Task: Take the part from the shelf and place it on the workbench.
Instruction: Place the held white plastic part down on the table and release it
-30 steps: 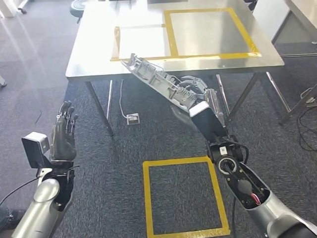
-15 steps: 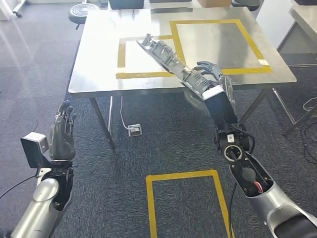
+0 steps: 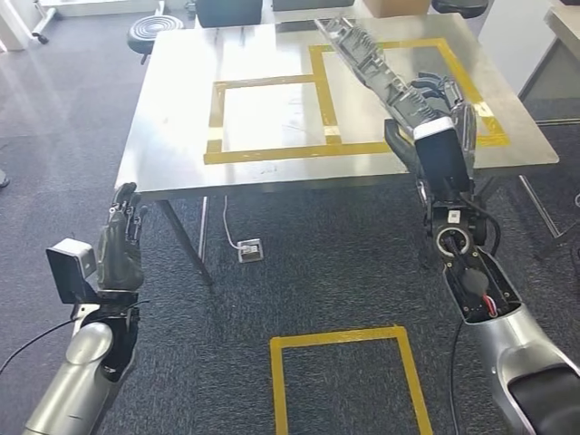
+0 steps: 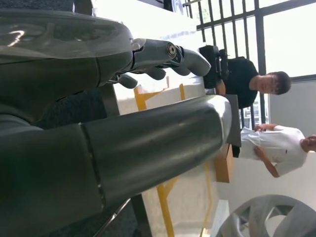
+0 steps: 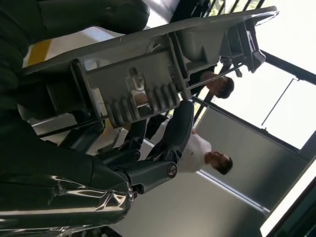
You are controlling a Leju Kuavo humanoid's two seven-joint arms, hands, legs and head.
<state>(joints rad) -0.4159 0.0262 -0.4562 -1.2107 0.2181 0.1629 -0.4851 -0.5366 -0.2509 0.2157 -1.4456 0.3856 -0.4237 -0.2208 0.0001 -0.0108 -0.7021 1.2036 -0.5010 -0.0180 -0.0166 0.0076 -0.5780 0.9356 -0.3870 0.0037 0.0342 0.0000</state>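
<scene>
Head view: right hand (image 3: 438, 113) fingers (image 3: 430, 86) grip the part's (image 3: 362, 56) near end above the workbench (image 3: 178, 109); left hand (image 3: 120, 245) empty, fingers apart.

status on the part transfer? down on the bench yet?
Pickup looks done: the right hand holds the long grey part. In hand: the part hangs tilted over the workbench, above the right taped yellow square. Left: lower it and release. Left hand holds nothing.

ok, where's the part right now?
Head view, right side: the part is held by the right hand above the workbench, over the right-hand yellow tape square.
</scene>
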